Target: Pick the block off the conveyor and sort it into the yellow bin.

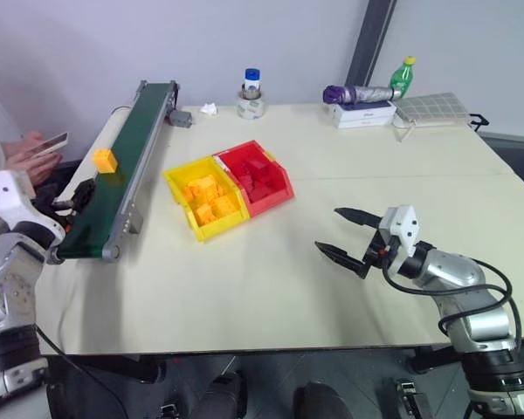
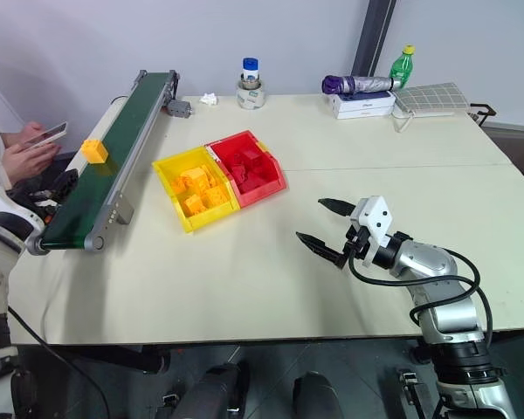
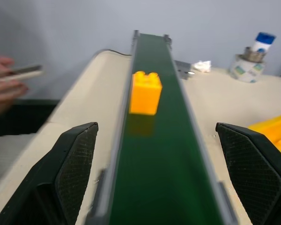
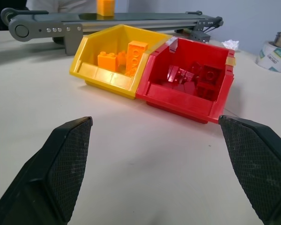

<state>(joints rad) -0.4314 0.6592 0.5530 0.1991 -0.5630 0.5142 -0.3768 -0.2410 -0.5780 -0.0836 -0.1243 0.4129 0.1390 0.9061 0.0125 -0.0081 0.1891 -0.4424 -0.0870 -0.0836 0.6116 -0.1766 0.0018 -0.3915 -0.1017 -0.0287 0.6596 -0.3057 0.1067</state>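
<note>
Block (image 1: 104,160): yellow-orange, studded plastic, sat upright on the conveyor (image 1: 113,188), near its middle, ahead of the left gripper (image 3: 154,178).
Surface: cream table (image 1: 332,271), matte; grey wall behind.
Conveyor: dark green belt, grey metal rails.
Yellow bin (image 1: 203,200): held orange blocks; joined to a red bin (image 1: 260,176) of red blocks.
Left gripper: jaws wide, empty.
Right gripper (image 1: 345,236): jaws wide, empty, above the table.
</note>
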